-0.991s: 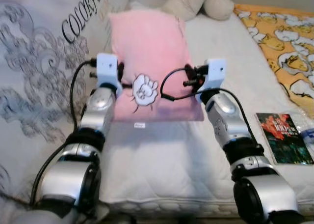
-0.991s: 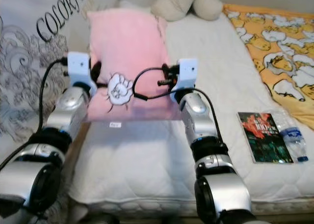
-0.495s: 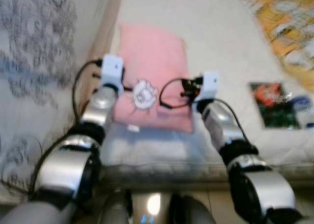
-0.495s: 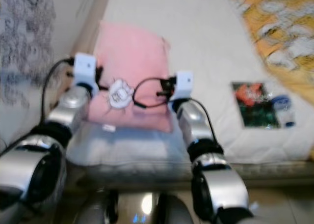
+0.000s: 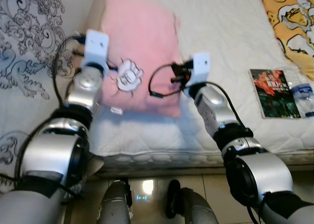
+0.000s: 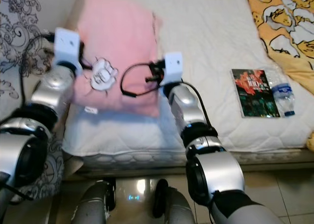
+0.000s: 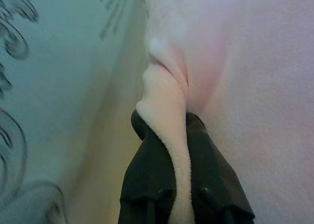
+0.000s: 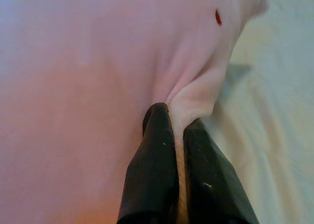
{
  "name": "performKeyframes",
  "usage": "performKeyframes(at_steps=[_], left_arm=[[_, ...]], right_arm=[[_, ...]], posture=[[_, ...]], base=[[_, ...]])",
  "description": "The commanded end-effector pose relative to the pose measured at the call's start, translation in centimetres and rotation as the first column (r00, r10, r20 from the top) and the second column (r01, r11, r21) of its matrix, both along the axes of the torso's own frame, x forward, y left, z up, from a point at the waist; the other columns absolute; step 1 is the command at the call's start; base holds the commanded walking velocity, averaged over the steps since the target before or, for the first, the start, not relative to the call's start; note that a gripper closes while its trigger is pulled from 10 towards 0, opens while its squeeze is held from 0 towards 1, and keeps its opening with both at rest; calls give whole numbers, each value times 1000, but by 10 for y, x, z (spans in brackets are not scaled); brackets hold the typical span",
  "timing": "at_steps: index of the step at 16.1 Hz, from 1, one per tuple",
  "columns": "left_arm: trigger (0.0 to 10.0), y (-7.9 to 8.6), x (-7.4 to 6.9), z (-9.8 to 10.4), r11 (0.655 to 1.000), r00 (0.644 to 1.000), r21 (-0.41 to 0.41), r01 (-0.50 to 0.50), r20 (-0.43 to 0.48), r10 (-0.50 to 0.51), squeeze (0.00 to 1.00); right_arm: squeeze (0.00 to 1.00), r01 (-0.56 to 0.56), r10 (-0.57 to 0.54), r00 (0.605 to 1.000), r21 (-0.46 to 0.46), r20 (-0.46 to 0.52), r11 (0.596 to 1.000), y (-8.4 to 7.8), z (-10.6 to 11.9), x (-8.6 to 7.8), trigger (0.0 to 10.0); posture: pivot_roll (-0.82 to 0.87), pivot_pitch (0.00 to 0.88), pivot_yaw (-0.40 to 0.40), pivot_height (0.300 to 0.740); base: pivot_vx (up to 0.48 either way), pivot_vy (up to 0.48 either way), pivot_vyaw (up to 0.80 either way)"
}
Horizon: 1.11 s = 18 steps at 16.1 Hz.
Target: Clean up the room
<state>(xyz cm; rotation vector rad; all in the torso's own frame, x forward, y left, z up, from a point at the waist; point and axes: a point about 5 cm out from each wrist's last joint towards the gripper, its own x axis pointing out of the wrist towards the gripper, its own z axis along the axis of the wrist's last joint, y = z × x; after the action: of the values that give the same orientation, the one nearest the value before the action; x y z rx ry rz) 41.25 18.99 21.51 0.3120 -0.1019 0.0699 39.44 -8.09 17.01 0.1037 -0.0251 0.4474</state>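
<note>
In the wrist views, folds of the soft pink fleece pillow (image 5: 140, 52) are pinched by the left gripper (image 7: 167, 130) and right gripper (image 8: 177, 121) fingers, clenched.

Fuzzy pink fleece pillow (image 5: 142, 47), quilted white cloth mattress (image 5: 225, 32), glossy book (image 5: 274, 92), clear plastic bottle (image 5: 303, 94), shiny metal arms, matt black fingers (image 7: 152, 170).

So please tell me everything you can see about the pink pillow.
The pillow is pink, soft and fleecy, rectangular, with a small white cartoon patch near its front edge and a little white tag. It lies along the left side of the white mattress, next to the patterned bedding. The left end effector pinches a fold of its left edge, and the right end effector pinches a fold of its right edge, both shut on the fabric.
</note>
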Motion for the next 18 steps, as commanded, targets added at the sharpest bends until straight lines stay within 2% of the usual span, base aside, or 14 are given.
performKeyframes(at_steps=[1,3,6,8,9,10,11,12,15,18], left_arm=[[10000,13,1,14,998,997,23,-63,41,62,0],[10000,21,0,16,995,995,38,-90,39,89,0],[10000,34,-3,4,972,992,204,-119,-18,125,0],[10000,37,-4,5,963,990,235,-131,-18,139,0],[10000,38,-3,7,963,988,230,-144,-14,151,0],[10000,42,-4,8,970,982,155,-185,-16,190,0],[10000,50,-5,7,967,967,41,-253,-27,254,0],[10000,56,-8,4,952,952,-18,-306,-33,306,0],[10000,64,-14,-4,930,931,-20,-366,-13,366,0],[10000,74,-20,-14,916,915,16,-402,-43,402,0]], right_arm=[[0,21,-21,1000,0,-10,1000,-3,-2,1,10000],[0,16,-15,1000,12,-21,1000,1,-1,1,10000],[0,-13,20,989,50,-146,999,16,-26,-7,10000],[0,-19,31,977,57,-212,998,19,-41,-13,10000],[0,-26,36,976,52,-212,998,20,-42,-14,10000],[0,-48,55,979,38,-198,998,21,-39,-13,10000],[0,-80,78,984,-5,-160,997,21,-32,-11,10000],[0,-90,85,987,-27,-133,996,20,-26,-8,10000],[0,-91,88,992,-36,-86,995,13,-9,-1,10000],[0,-98,93,992,-61,-82,993,11,-7,0,10000]], posture=[[4,312,-78,740],[7,313,-81,740],[18,335,-86,740],[32,344,-84,740],[33,344,-84,740],[32,342,-82,740],[30,339,-81,740],[28,336,-83,740],[30,332,-90,740],[43,329,-102,740]], base=[[0,0,0],[0,0,0],[0,0,0],[0,0,0],[0,0,0],[0,0,0],[0,0,0],[0,0,0],[0,0,0],[0,0,0]])
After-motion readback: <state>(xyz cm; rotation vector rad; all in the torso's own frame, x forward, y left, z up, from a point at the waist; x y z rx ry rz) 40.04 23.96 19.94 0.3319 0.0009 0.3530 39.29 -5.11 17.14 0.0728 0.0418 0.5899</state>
